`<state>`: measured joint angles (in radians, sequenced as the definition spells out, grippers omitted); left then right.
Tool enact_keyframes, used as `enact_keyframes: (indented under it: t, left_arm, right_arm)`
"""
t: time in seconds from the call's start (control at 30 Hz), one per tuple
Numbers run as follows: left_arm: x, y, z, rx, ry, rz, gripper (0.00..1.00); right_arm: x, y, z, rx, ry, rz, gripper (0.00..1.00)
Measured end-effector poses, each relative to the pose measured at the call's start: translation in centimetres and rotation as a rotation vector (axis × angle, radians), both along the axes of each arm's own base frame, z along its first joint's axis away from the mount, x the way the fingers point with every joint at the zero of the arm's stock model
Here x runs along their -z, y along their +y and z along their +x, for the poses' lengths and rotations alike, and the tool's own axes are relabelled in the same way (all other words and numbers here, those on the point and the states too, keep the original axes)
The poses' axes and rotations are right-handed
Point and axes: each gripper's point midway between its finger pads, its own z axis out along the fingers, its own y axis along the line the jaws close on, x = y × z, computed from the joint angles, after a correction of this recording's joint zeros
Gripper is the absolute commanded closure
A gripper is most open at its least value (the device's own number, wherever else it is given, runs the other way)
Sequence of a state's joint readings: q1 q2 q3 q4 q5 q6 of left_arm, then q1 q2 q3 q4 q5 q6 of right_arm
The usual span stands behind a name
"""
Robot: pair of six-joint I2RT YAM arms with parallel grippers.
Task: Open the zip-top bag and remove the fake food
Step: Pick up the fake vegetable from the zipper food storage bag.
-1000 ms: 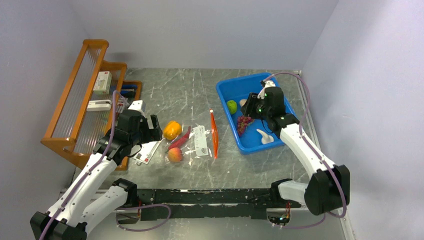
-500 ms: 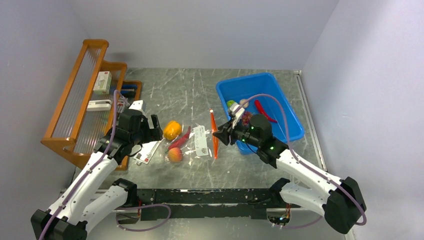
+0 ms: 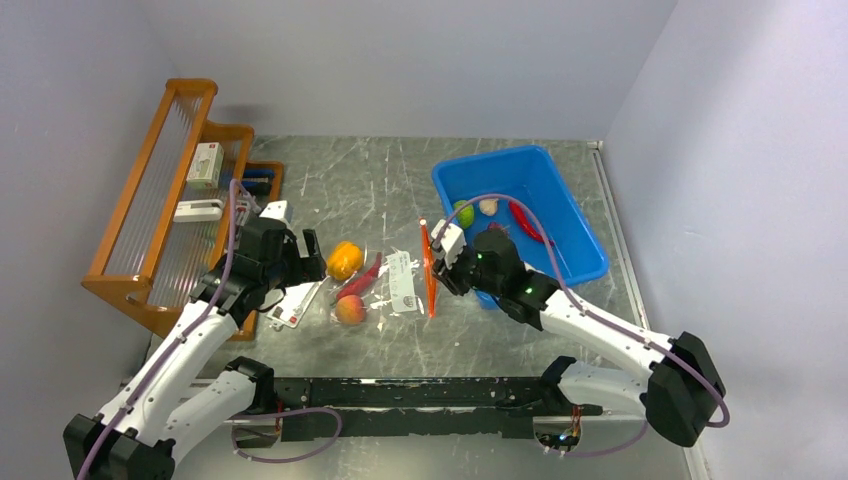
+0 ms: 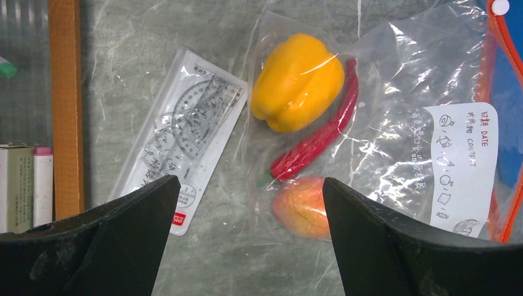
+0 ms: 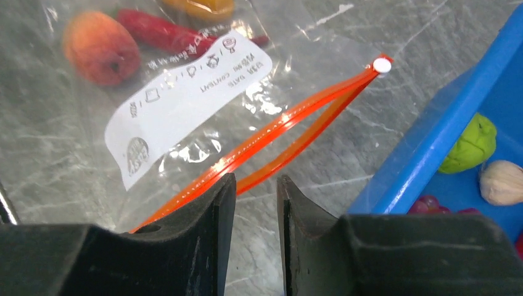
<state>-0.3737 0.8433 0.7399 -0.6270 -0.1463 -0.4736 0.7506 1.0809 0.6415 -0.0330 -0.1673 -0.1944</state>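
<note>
Flat on the marble-patterned table (image 3: 370, 170), between the two arms and just beside the blue bin (image 3: 555, 175): the zip-top bag (image 3: 395, 285), white label (image 4: 462, 160) up, orange-red zip strip (image 5: 290, 129) on the bin side with its lips parted into a slim loop. Of the fake food (image 3: 350, 310), inside the bag a yellow-orange pepper (image 4: 297, 81), a red chilli (image 4: 321, 139) and a peach (image 4: 302, 206); in the bin a lime (image 5: 472, 143), a garlic bulb (image 5: 502, 182), grapes (image 5: 425, 203) and a second chilli (image 3: 527, 222). Above the bag's closed end, the left gripper (image 4: 248, 191), spread wide, clasping nothing, a white card packet (image 4: 185, 135) just beside the bag. Down at the zip strip, the right gripper (image 5: 256, 182), jaws narrowed to a slit yet not meeting, nearer lip touching one fingertip, no hold on it visible
</note>
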Motion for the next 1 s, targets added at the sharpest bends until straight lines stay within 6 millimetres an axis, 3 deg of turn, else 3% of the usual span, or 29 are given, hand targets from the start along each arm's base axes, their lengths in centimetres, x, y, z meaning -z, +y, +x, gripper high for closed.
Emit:
enact_keyframes:
  t: [0.47,1.0]
  left_arm:
    - [0.4,0.0,0.0,-0.004,0.016,0.002,0.01]
    - [1.2,0.0,0.1,-0.014,0.052,0.012,0.01]
  right_arm:
    - [4.8,0.1,0.0,0.056,-0.013,-0.214,0.7]
    - [0.2,5.0,-0.4,0.134,0.071,0.296,0.68]
